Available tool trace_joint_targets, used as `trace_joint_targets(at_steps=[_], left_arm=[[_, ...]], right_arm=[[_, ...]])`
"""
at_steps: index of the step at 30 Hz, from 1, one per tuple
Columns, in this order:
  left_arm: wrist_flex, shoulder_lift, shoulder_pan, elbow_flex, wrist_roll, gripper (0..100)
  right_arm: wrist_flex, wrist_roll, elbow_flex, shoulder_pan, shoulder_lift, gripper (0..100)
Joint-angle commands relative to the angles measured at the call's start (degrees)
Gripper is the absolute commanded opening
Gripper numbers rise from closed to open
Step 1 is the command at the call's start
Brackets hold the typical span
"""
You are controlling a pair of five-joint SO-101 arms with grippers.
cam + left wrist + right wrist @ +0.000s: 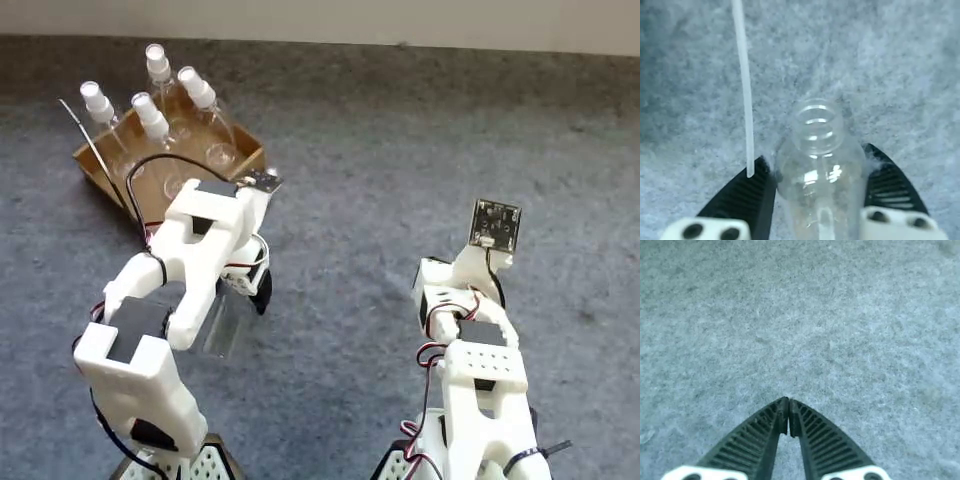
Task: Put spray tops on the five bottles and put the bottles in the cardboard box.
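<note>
A clear bottle (818,172) with an open neck and no spray top sits between the black fingers of my left gripper (815,155), which is shut on it. From above, the same bottle (228,326) shows under the left gripper (252,290), low over the grey carpet in front of the cardboard box (96,166). Several bottles with white spray tops (152,112) stand in the box. A thin white tube (744,90) runs past one left finger. My right gripper (789,404) is shut on nothing above bare carpet.
Grey carpet covers the whole table. The right arm (478,360) stands at the front right, its wrist camera (497,224) pointing down. A thin tube (92,150) leans out over the box's left side. A black cable loops over the left arm.
</note>
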Motion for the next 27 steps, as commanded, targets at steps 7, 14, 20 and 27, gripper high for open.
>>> trace_joint_targets(at_steps=[7, 14, 20, 27], left_arm=[[-0.5, -1.4, 1.3, -1.7, 0.8, 11], [6.9, -8.6, 5.8, -5.5, 0.8, 11], [10.0, -19.8, 6.8, -6.8, 0.5, 11], [10.5, -35.5, 6.8, -6.3, 0.5, 11]], right_arm=[[-1.6, -0.2, -0.2, 0.3, -1.4, 0.8], [-1.6, -0.2, -0.2, 0.3, -1.4, 0.8], [-1.6, -0.3, -0.2, 0.3, -1.4, 0.8], [-1.6, -0.4, -0.2, 0.3, -1.4, 0.8]])
